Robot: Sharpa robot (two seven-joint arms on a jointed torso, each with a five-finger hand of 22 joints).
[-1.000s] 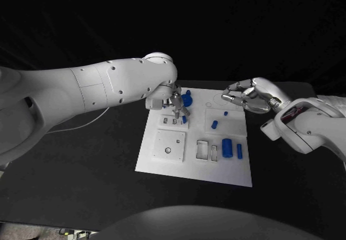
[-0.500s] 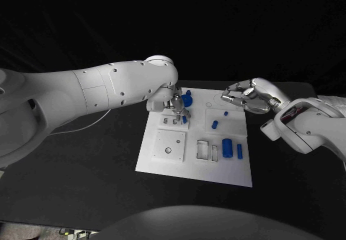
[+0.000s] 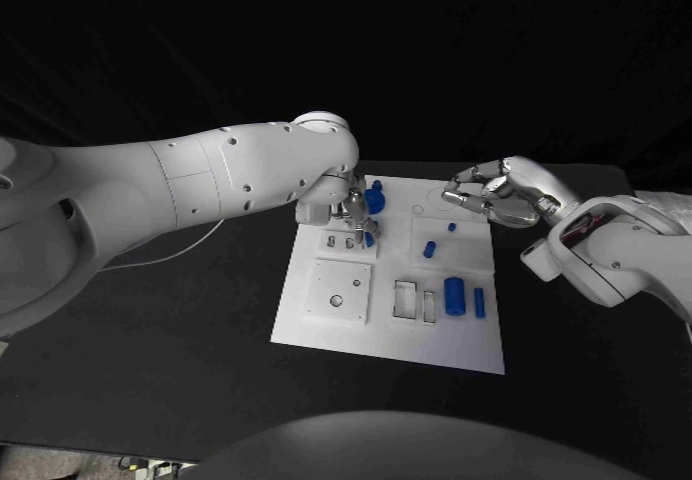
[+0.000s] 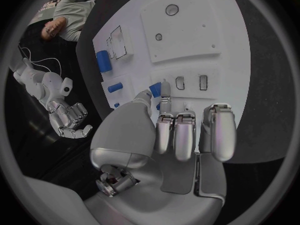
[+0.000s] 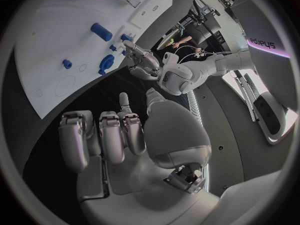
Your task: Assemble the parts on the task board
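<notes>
Left hand (image 3: 346, 208) pinching a small blue part (image 4: 155, 89) between its fingers (image 4: 165, 88) over the white task board (image 3: 351, 325), right hand (image 3: 490, 194) hovering beside the board's far corner, fingers curled, holding nothing

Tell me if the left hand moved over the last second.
Barely: the left hand stays over the task board's far left corner, pinching a small blue part; any shift is too small to judge.

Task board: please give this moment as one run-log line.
left hand: holds small blue part over task board | right hand: holds nothing, fingers curled, off board's far right corner
</notes>
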